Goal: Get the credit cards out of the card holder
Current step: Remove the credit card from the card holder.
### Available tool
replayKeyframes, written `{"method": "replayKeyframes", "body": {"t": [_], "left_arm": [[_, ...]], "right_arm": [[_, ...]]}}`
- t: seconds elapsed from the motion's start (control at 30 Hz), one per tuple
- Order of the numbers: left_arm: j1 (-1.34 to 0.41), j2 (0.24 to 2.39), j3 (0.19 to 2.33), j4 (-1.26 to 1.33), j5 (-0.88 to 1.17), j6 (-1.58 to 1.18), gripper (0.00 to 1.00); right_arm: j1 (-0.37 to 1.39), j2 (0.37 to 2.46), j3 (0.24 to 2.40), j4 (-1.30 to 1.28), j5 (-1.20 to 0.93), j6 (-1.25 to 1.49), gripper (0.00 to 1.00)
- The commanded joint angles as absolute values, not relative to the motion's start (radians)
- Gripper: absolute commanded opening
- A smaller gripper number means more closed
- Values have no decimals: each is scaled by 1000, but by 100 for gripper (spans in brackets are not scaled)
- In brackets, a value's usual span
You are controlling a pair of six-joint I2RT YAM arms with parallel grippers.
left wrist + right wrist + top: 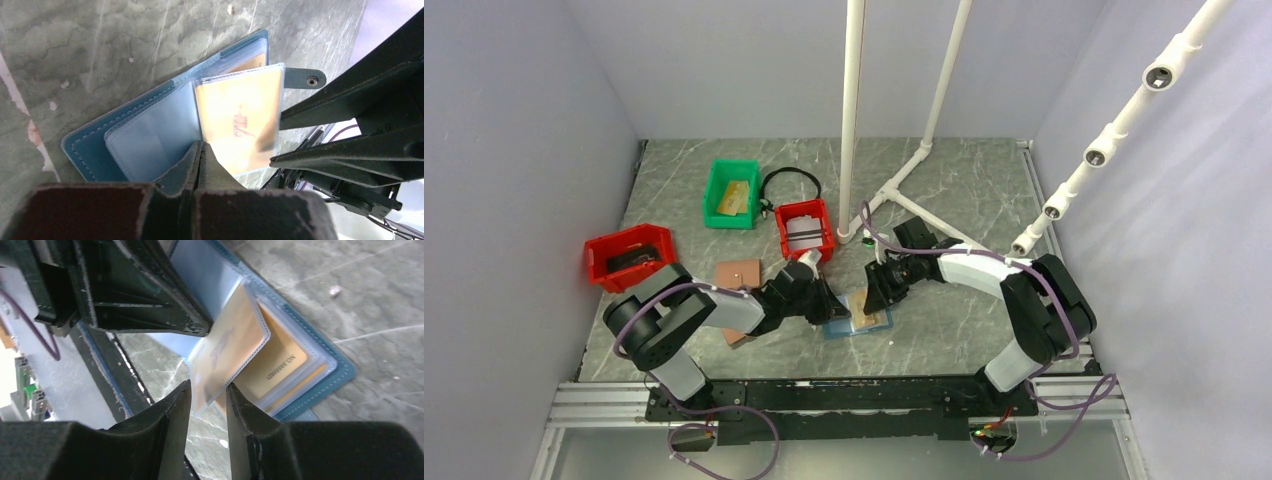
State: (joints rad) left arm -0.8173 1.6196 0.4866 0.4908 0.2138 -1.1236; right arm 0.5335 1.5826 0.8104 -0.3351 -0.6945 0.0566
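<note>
card holder is being pinned by clenched left gripper; sleeved credit card, not yet out, is being straddled by parted right gripper.

Card holder lies open on the table, between left gripper and right gripper; bins stand behind, leftward.

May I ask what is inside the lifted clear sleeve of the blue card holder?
A gold-tan card with dark markings; the left gripper hides its near corner.
</note>
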Motion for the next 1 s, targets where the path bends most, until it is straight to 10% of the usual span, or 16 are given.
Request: {"method": "replayKeyframes", "body": {"t": [0.0,0.23,0.97], "left_arm": [[-815,1596,455,489,229,-1120,0],[-809,1568,404,641,256,-1175,27],[-798,1658,299,1029,218,-1362,63]], "right_arm": [[538,1572,813,-310,-799,65,31],[538,1604,849,-324,-785,68,6],[574,1565,839,-279,-910,87,17]]}}
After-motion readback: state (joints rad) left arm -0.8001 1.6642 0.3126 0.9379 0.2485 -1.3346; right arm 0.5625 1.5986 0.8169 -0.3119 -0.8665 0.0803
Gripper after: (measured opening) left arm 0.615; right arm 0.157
